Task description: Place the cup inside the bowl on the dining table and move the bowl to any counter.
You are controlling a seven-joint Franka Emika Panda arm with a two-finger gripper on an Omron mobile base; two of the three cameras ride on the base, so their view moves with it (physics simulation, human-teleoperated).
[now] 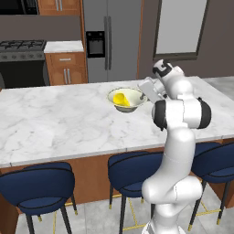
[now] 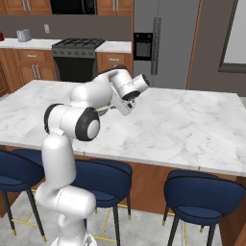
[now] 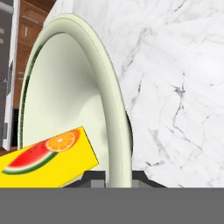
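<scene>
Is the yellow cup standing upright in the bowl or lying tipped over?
Tipped over. The cup lies slanted inside the bowl, leaning against its inner wall; in the hand view its printed side faces up.

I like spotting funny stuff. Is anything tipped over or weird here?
Yes: the yellow cup lies tipped on its side inside the bowl on the dining table, not upright. The end effector is pinching the bowl's rim.

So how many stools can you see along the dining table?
3 in the left base view: left stool, middle stool, right stool behind the arm. Others may be hidden.
</scene>
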